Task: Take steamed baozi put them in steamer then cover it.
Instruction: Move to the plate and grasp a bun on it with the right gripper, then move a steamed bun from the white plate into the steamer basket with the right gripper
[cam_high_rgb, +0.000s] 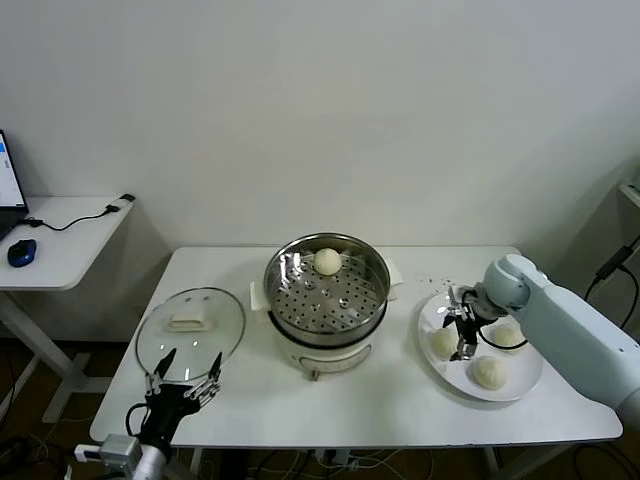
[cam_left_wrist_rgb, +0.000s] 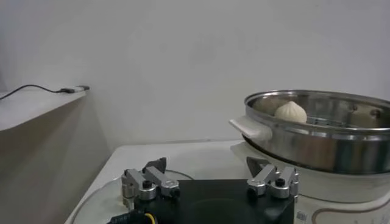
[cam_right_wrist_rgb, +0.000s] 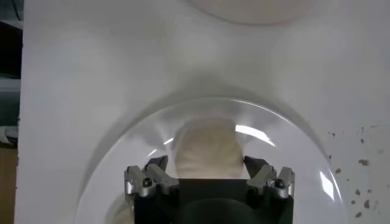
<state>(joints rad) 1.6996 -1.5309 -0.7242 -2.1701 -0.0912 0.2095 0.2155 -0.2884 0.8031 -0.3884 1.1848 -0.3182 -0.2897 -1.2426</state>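
the step in hand looks like picking the next bun off the plate (cam_high_rgb: 455, 372) on the right of the surface (cam_high_rgb: 400, 400) and carrying it to the steamer (cam_high_rgb: 327, 290), where one bun (cam_high_rgb: 327, 261) already sits near the far wall of the basket. to do it well, the right gripper (cam_high_rgb: 464, 335) should settle with the bun centred between its jaws, close only until the soft dough is held without being dented, lift straight up clear of the plate's rim, and set the bun down on a bare part of the perforated floor, apart from the one already there. three buns remain on the plate: the near-left bun (cam_high_rgb: 444, 341) beside the gripper, another (cam_high_rgb: 489, 372) toward the front, and one (cam_high_rgb: 507, 333) partly hidden behind the arm. in the right wrist view the jaws stand spread wide, one on each side of a bun (cam_right_wrist_rgb: 207, 149), which lies between them; whether they touch it yet i cannot tell, and nothing is pinched. the left gripper (cam_high_rgb: 187, 382) waits well above the front left corner of the surface, jaws spread and holding nothing, just in front of the glass lid (cam_high_rgb: 191, 325), which lies flat beside the steamer, not yet on it
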